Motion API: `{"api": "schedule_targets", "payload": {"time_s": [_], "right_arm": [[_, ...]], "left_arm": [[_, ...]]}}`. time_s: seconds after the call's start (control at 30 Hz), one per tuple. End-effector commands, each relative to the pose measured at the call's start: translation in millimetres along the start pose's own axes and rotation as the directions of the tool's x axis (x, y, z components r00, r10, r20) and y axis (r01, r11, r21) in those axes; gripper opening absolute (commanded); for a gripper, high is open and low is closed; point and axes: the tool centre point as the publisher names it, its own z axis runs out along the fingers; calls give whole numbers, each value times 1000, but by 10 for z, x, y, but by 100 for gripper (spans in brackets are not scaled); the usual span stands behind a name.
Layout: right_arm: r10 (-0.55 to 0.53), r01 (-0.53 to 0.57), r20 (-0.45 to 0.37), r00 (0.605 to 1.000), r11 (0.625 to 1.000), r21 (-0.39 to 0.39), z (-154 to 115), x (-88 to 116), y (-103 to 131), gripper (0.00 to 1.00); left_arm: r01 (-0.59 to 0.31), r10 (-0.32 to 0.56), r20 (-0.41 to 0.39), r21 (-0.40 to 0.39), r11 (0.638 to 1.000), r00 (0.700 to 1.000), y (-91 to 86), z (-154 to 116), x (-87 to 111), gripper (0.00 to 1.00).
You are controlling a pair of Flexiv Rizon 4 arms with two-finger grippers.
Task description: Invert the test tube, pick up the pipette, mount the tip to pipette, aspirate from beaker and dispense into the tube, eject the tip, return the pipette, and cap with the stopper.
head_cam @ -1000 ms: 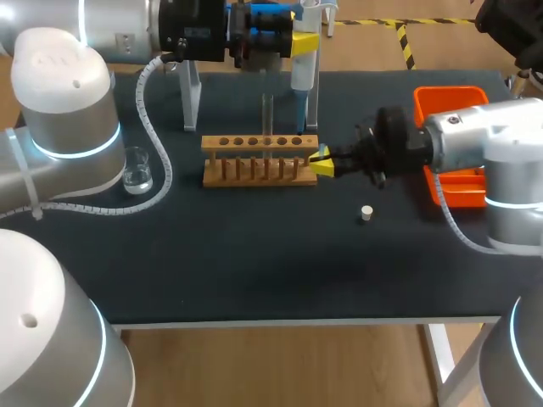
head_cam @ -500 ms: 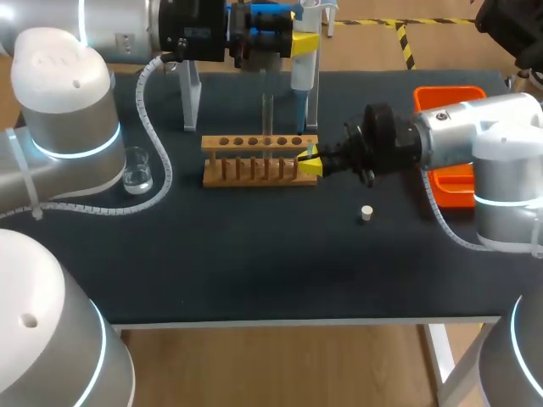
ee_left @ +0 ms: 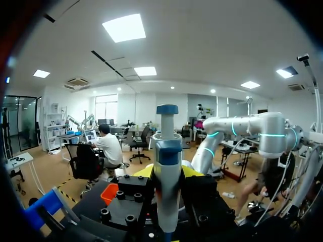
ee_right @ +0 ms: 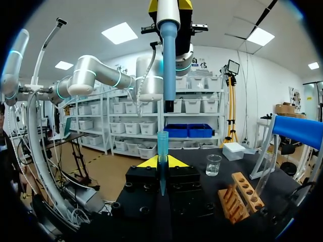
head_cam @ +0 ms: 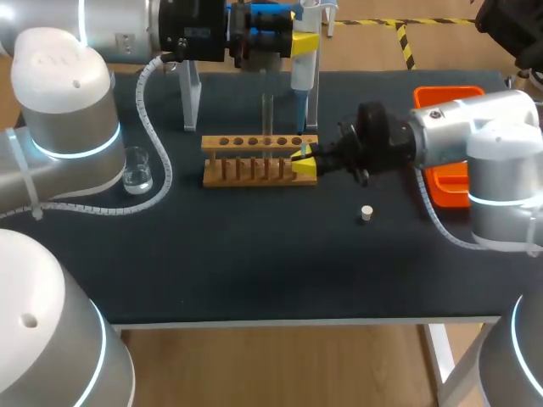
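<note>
My left gripper (head_cam: pixel 299 41) is shut on the blue-and-white pipette (head_cam: pixel 302 72), held upright over the back of the table; its plunger (ee_left: pixel 167 151) rises between the fingers. My right gripper (head_cam: pixel 304 163) sits at the right end of the wooden rack (head_cam: pixel 259 158), shut on a blue pipette tip (ee_right: pixel 162 148). In the right wrist view the tip stands upright, directly under the pipette's shaft (ee_right: pixel 169 65), with a gap between them. A clear test tube (head_cam: pixel 267 114) stands in the rack. The beaker (head_cam: pixel 137 170) is at the left and the small white stopper (head_cam: pixel 366 213) lies right of the middle.
An orange bin (head_cam: pixel 450 97) sits at the back right, partly behind my right arm. A blue-topped pipette stand (head_cam: pixel 191 97) rises behind the rack. My left arm's cable (head_cam: pixel 153 140) loops past the beaker.
My right gripper has slid left with the tip, from just off the rack's right end to over it. The left arm and pipette have stayed still.
</note>
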Motion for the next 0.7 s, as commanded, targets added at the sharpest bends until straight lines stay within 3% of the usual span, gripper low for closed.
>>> {"api": "schedule_targets", "payload": {"time_s": [0.03,0.7], "right_arm": [[0,0,3,1000,1000,4,36,-5,19,0],[-6,6,3,1000,1000,-1,62,-23,71,0]], "left_arm": [[0,0,-4,-1,1000,1000,-7,-10,-7,0],[0,0,-4,-1,1000,1000,-7,-10,-7,0]]}}
